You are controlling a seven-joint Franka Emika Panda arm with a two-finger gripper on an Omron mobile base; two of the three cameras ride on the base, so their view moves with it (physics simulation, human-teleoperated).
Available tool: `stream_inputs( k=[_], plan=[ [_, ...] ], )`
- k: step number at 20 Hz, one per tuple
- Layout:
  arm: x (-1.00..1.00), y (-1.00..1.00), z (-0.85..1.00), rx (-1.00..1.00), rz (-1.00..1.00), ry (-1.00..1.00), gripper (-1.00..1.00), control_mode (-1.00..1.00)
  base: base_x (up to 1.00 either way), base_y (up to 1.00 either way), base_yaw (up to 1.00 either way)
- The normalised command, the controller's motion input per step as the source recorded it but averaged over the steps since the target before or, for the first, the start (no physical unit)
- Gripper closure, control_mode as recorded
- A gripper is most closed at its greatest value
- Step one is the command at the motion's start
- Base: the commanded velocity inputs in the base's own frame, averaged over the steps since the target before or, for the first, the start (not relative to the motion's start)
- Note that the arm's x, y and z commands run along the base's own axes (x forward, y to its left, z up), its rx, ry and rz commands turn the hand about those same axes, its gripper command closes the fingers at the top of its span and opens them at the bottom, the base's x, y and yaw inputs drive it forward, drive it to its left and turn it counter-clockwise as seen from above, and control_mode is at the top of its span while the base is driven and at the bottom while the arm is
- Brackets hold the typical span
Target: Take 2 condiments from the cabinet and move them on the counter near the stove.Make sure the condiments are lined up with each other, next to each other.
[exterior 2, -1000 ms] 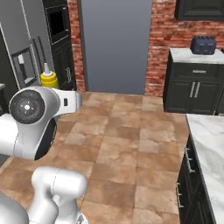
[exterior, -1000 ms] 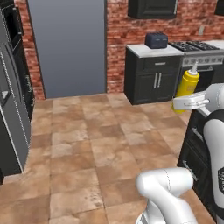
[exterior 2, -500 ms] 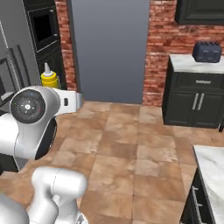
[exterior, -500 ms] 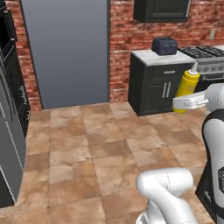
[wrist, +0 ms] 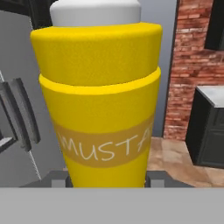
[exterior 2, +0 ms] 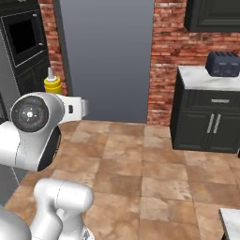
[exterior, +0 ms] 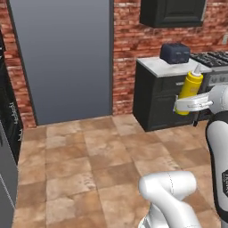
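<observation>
— Brick and grey fill most of what we see: a red brick wall (exterior: 133, 49) with a broad grey door (exterior: 62, 60) set in it, over a brown tiled floor (exterior: 89, 164).

— Agreed. After those, we have the black base cabinets (exterior: 158, 100) against the brick, carrying the white marble counter (exterior: 171, 66). A dark slotted toaster (exterior: 175, 52) sits at the counter's back edge, and the stove (exterior: 213, 57) starts at the counter's right edge in the left base view.

— We also see a black wall cabinet (exterior: 173, 12) hanging above the toaster.

— And the task's own thing?

— The yellow squeeze bottle (exterior: 189, 88) is up in the air, upright, well off the counter, in front of the base cabinets in the left base view. In the hand view its label reads "MUSTA".

— The fingers (wrist: 105, 178)?

— We see them narrowed onto the bottle's base, a dark tip showing at each side of it, so they are holding it. In the right base view the bottle's nozzle and shoulder (exterior 2: 53, 83) rise just behind the white arm (exterior 2: 37, 129).
</observation>
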Motion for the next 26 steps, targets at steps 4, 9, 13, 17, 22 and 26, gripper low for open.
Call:
stream_inputs(
  k=[4, 9, 13, 17, 22, 26],
  plan=[
    [0.0, 0.0, 0.0, 0.0, 0.0, 0.0, 1.0, 1.0, 1.0, -0.15, -0.08],
    [0.0, 0.0, 0.0, 0.0, 0.0, 0.0, 1.0, 1.0, 1.0, -0.26, -0.09],
    [0.0, 0.0, 0.0, 0.0, 0.0, 0.0, 1.0, 1.0, 1.0, -0.52, -0.09],
    [0.0, 0.0, 0.0, 0.0, 0.0, 0.0, 1.0, 1.0, 1.0, -0.82, -0.07],
    [0.0, 0.0, 0.0, 0.0, 0.0, 0.0, 1.0, 1.0, 1.0, -0.93, -0.05],
    [0.0, 0.0, 0.0, 0.0, 0.0, 0.0, 1.0, 1.0, 0.84, -0.96, 0.0]
  ],
)
